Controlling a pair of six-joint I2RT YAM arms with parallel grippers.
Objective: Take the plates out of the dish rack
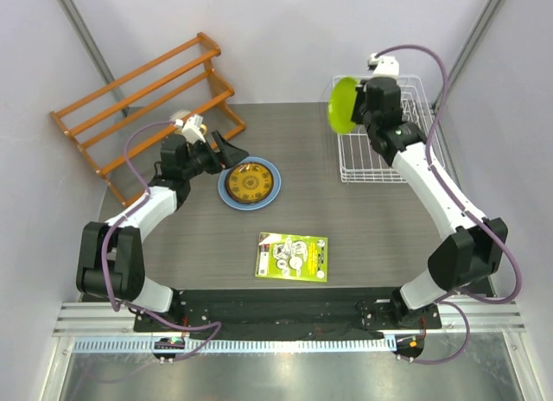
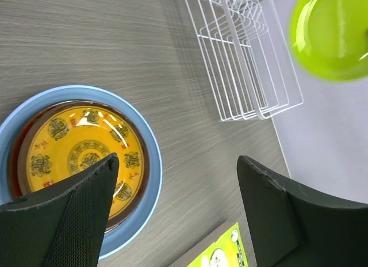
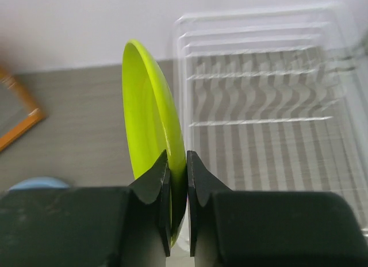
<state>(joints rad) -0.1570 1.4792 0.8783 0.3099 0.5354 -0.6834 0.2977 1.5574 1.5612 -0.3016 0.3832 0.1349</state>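
My right gripper [image 1: 361, 107] is shut on the rim of the lime green plate [image 1: 343, 105] and holds it on edge in the air, beside the left side of the white wire dish rack [image 1: 399, 163]. In the right wrist view the fingers [image 3: 163, 176] pinch the plate [image 3: 148, 114]; the rack [image 3: 259, 94] holds no plates. The orange-yellow patterned plate [image 1: 249, 182] lies on a dark red plate [image 2: 146, 157] inside the light blue plate [image 1: 272, 178] on the table. My left gripper [image 1: 226, 150] is open just above that stack's left edge.
An orange wooden slatted shelf rack [image 1: 143, 98] stands at the back left. A green printed card [image 1: 292, 257] lies flat at the front middle of the table. Grey walls close in on both sides.
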